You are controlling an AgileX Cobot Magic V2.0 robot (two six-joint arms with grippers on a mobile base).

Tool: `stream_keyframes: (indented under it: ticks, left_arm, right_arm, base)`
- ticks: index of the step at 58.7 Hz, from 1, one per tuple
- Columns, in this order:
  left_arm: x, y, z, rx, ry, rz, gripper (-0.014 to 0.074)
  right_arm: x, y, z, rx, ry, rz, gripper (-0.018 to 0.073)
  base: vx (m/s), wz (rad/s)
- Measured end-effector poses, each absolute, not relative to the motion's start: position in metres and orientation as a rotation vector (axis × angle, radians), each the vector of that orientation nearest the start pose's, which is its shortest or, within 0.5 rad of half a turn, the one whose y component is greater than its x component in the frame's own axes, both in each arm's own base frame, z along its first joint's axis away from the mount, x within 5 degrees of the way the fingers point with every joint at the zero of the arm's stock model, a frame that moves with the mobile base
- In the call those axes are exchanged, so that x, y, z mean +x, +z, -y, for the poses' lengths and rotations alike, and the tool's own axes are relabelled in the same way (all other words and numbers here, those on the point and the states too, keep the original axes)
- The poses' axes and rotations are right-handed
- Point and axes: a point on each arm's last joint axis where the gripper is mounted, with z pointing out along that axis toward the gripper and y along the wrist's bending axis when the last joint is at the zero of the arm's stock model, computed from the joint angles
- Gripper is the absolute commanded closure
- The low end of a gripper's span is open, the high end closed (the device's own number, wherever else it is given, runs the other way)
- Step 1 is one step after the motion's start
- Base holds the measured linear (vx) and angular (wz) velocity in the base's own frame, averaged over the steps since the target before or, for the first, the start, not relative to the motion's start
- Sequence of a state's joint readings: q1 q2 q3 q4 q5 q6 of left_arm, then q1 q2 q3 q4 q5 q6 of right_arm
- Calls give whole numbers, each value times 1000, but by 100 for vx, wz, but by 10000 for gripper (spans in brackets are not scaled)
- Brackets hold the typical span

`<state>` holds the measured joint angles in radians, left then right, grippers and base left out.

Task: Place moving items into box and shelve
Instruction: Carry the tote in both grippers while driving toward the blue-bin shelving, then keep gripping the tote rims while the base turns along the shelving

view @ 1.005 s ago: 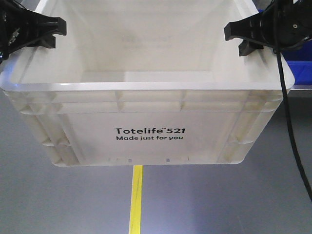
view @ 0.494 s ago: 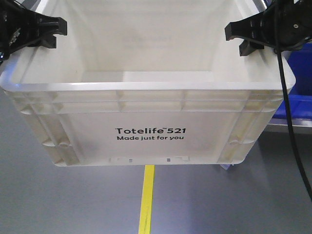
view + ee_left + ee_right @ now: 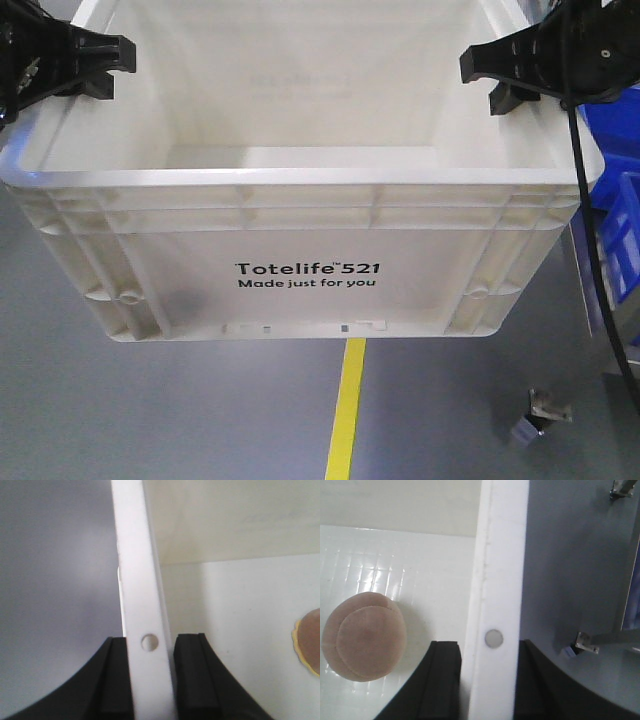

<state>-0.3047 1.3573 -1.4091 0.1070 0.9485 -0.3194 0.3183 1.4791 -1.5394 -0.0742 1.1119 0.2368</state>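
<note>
A: Left gripper [image 3: 150,677], jaw state?
B: Clamped on the rim [image 3: 137,580] of the box [image 3: 300,220]. One black finger [image 3: 116,677] is outside the wall and the other inside, both pressed to the white plastic just below a small round hole in the rim.

A: Right gripper [image 3: 492,680]?
B: Same. It is closed across the opposite rim, one finger inside and one outside, with a small grey disc on the rim between them.

A: Front view?
B: Left gripper [image 3: 75,65] is on the box's left side wall and right gripper [image 3: 510,75] on its right side wall, both about midway along. The box is level, printed face toward the camera, with grey floor [image 3: 150,420] showing below its base.

A: Contents?
B: Pinkish-tan ball [image 3: 364,636], seam visible, rests on the box bottom near the right wall, apart from the inner finger. In the left wrist view a rounded shape [image 3: 309,642], tan with a yellowish border, lies on the bottom, mostly cut off by the frame edge. Cannot say more about it.

A: Surroundings?
B: A yellow line [image 3: 345,410] runs along the floor beneath the box. Blue bins [image 3: 615,200] are to the right, a black cable [image 3: 590,250] hangs from the right arm, and a small metal foot of the rack stands on the floor.
</note>
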Motion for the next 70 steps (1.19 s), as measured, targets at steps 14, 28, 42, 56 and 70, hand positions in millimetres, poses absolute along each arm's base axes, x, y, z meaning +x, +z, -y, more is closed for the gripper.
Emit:
stream_keyframes:
  ticks: [14,28,42,56,70]
  left_arm:
    - [275,398,78,15,-165,-2381,596]
    - [275,398,78,15,-165,-2381,596]
    - [275,398,78,15,-165,-2381,596]
    - [275,398,78,15,-165,-2381,594]
    - [275,398,78,15,-165,-2381,594]
  right_arm:
    - [295,392,-91,-119,123,-2534,564]
    - [295,392,-91,-119,123,-2534,564]
    - [295,392,-91,-119,123,-2534,564]
    - [295,392,-91,-119,123,-2534,564]
    - [295,392,-91,-119,123,-2534,564]
  base:
    - [49,4]
    - [52,-2]
    - [53,-5]
    - [54,-8]
    - [55,-10]
